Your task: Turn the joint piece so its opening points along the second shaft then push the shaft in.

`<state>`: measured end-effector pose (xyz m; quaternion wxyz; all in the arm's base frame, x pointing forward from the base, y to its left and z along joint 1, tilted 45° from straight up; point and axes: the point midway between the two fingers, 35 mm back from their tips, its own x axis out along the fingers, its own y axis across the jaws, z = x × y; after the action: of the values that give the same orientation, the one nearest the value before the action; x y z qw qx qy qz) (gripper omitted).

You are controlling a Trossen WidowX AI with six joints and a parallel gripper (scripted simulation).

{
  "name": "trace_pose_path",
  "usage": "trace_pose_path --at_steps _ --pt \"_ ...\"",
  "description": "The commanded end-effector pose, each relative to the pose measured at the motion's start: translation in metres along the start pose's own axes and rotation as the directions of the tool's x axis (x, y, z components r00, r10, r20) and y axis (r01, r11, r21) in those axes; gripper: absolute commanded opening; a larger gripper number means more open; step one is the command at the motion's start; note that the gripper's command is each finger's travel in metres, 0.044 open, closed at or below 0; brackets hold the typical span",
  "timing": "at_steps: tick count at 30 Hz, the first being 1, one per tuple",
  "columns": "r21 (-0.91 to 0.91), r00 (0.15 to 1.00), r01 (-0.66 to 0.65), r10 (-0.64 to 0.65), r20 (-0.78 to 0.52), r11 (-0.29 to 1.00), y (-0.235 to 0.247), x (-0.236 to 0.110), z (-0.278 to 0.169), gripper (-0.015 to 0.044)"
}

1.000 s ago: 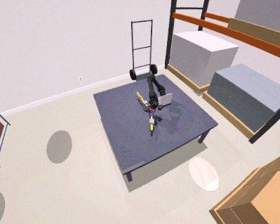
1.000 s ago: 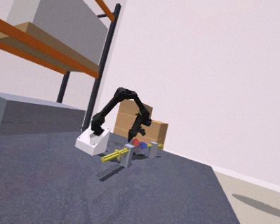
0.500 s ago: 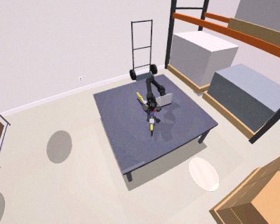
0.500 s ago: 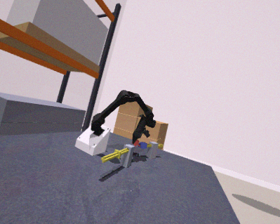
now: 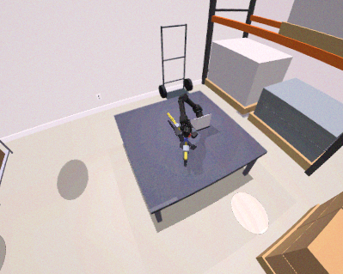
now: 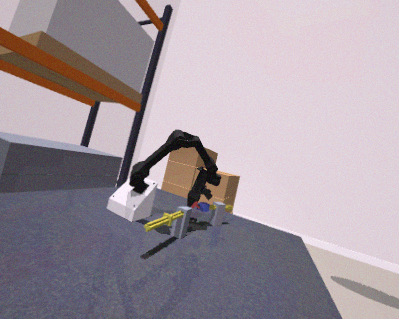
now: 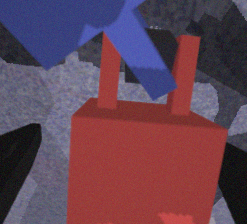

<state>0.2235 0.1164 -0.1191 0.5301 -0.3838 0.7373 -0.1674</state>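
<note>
In the wrist view the red square joint piece [image 7: 144, 165] fills the middle. Two red prongs run from it up to a blue hinge part [image 7: 59, 25]. My gripper [image 7: 128, 139] [image 5: 185, 136] [image 6: 198, 202] is open, low over the joint, with one black finger on each side of the red piece and a gap to it. In the exterior view the red piece [image 6: 196, 205] and blue part [image 6: 205, 207] sit between two grey blocks [image 6: 182, 223] [image 6: 219, 213]. One yellow shaft [image 6: 162, 221] [image 5: 173, 118] sticks out left of the near block. The other yellow shaft [image 6: 228, 208] [image 5: 186, 155] shows beyond the far block.
The arm's white base [image 6: 131, 203] [image 5: 201, 121] stands on the dark table [image 5: 160, 182] behind the assembly. A hand truck [image 5: 174, 62], shelving with large boxes [image 5: 246, 66] and cardboard boxes [image 6: 221, 184] stand off the table.
</note>
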Motion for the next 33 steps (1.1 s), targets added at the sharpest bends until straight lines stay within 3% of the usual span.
trace_pose_path --at_steps 1,2,12,33 --pt "-0.006 1.000 0.005 -0.005 0.001 1.000 -0.0006 0.0055 -0.0004 0.0440" --pt "-0.006 1.000 0.005 -0.005 0.001 1.000 -0.0006 0.0058 -0.0004 0.0440" --pt "-0.006 1.000 0.005 -0.005 0.001 1.000 -0.0006 0.0058 -0.0004 0.0182" --pt "-0.006 1.000 0.005 -0.005 0.001 1.000 -0.0006 0.0058 -0.0004 0.0182"
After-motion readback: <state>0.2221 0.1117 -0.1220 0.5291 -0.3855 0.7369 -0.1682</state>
